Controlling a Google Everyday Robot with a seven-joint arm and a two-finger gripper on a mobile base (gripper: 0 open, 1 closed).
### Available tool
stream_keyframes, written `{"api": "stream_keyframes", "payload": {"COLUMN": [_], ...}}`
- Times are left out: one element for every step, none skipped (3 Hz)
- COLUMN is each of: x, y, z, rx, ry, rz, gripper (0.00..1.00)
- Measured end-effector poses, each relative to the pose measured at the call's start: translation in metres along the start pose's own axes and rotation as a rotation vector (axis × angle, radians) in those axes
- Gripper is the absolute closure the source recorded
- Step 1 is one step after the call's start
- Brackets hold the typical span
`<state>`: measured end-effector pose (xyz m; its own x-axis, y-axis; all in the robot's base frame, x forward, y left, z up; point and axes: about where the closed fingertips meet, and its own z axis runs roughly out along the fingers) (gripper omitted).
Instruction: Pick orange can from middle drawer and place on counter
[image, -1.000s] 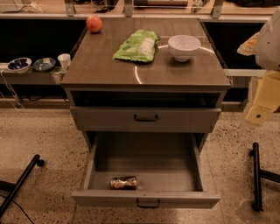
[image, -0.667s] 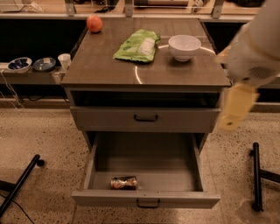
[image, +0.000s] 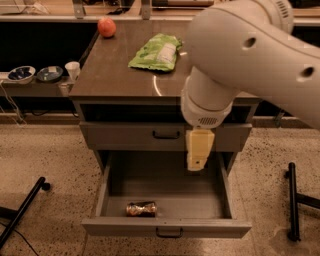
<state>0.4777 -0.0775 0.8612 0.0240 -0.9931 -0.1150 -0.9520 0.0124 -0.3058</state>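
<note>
Orange can (image: 141, 209) is laid sideways in the middle drawer (image: 160, 184); the gripper (image: 198, 156) is held above, its spread cannot be told; it could be nudged and rolled away.

The cream-yellow claw (image: 196, 165) hangs over the grey middle drawer (image: 170, 199), where the orange can (image: 141, 209) shines gold with reddish print. The dark brown bench (image: 117, 72) bears a green-and-white snack bag (image: 156, 52) and a red-orange fruit (image: 106, 27).

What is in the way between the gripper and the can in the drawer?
Nothing visible. The gripper hangs over the open drawer, right of centre. The can lies on its side toward the lower left, by the front wall, with only bare drawer floor between them.
</note>
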Motion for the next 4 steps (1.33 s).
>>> {"api": "stream_keyframes", "payload": {"x": [0.0, -0.007, -0.024, -0.025], "y": [0.0, 0.005, 0.047, 0.079], "z": [0.0, 0.03, 0.122, 0.189], "rx": [0.0, -0.02, -0.116, -0.159], "ry": [0.0, -0.042, -0.133, -0.274], "rz": [0.001, 0.005, -0.027, -0.001], "gripper": [0.0, 0.0, 0.0, 0.0]}}
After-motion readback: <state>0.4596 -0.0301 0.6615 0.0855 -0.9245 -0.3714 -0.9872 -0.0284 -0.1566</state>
